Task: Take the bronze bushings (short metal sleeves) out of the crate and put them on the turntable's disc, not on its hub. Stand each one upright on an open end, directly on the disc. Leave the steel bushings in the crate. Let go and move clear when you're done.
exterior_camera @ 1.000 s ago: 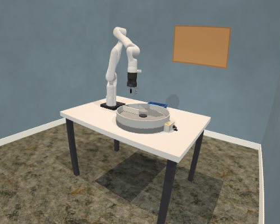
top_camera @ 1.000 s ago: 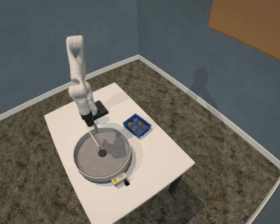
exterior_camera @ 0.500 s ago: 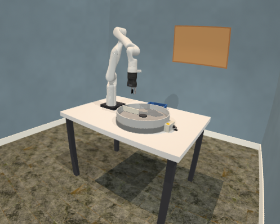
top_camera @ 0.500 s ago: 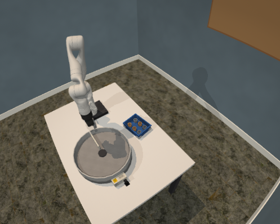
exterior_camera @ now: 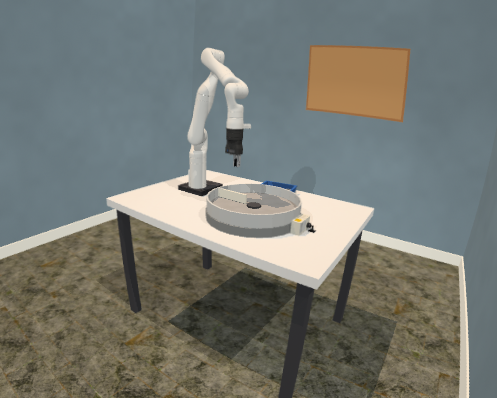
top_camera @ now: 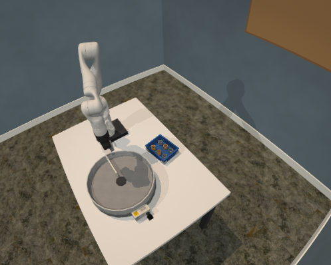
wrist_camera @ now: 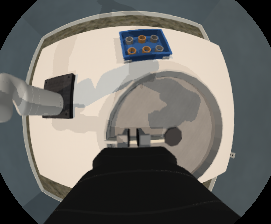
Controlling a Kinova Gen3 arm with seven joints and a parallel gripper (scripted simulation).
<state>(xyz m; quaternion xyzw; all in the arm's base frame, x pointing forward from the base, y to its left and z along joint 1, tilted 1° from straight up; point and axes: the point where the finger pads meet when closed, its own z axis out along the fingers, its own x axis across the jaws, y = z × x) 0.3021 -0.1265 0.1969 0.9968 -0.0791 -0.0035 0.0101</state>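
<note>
The blue crate [top_camera: 162, 148] stands on the table to the right of the turntable and holds three bronze bushings [top_camera: 158, 152] and three steel bushings [top_camera: 170, 150], all upright. It also shows in the wrist view [wrist_camera: 144, 44]. The turntable's grey disc [top_camera: 128, 186] with its dark hub [top_camera: 120, 181] has no bushing on it. My gripper [top_camera: 110, 148] hangs high above the turntable's back rim, pointing down, well apart from the crate. Its fingers stand nearly together with nothing between them. It also shows in the exterior view [exterior_camera: 236, 162].
A raised rim rings the turntable [exterior_camera: 253, 206]. A white bar [top_camera: 112, 165] runs from the back rim to the hub. A small control box [top_camera: 141, 212] sits at the turntable's front. The arm's black base [top_camera: 120, 129] is behind the turntable.
</note>
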